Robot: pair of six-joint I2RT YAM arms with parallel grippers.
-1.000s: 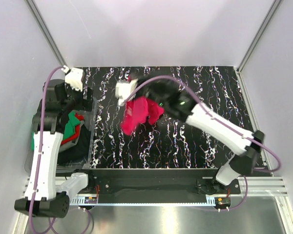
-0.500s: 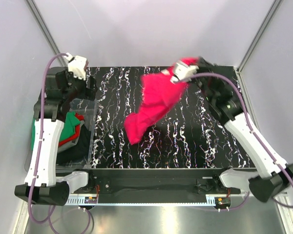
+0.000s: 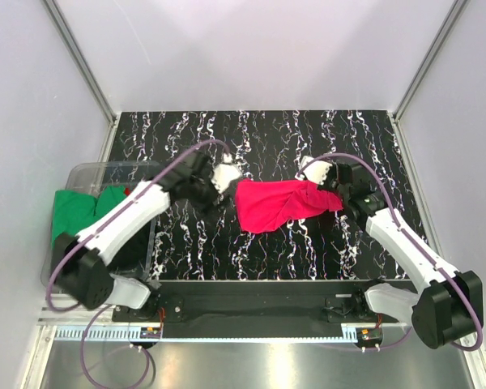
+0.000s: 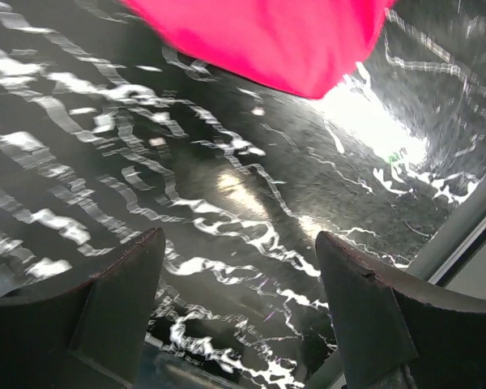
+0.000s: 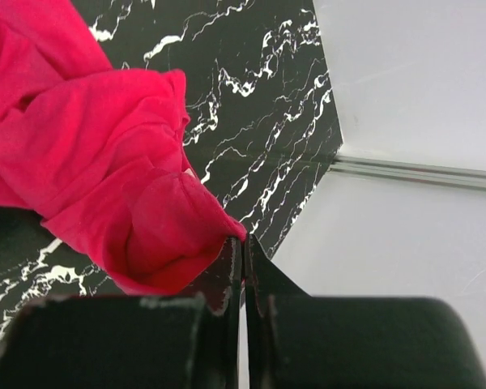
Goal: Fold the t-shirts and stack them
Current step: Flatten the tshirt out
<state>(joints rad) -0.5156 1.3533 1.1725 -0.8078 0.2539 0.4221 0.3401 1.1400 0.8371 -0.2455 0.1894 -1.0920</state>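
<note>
**Crimson shirt stretched across mid-table, right side pinching it**

- Crimson t-shirt [image 3: 279,204]: soft matte knit, bright pink-red, bunched and wrinkled, not flat. It sits about mid-table on the table [image 3: 308,138].
- Long axis runs left-right in the top view. The left end is a wide, fairly smooth panel. The cloth narrows toward the right into a gathered neck that ends at the right gripper [image 3: 328,180].
- Right gripper: fingers closed flat against each other, with a fold of the crimson cloth caught at their tips (right wrist view). That end is lifted off the surface.
- Left gripper [image 3: 224,180]: just beside the shirt's wide left end. Its dark fingers [image 4: 113,300] are spread wide with only tabletop between them. The shirt's edge lies ahead of them, apart.
- Table surface: glossy black with white marble-like veining and strong glare in the left wrist view.
- Green t-shirt [image 3: 77,209]: crumpled in the clear plastic bin [image 3: 97,168] at the table's left edge, well apart from the crimson one.
</note>
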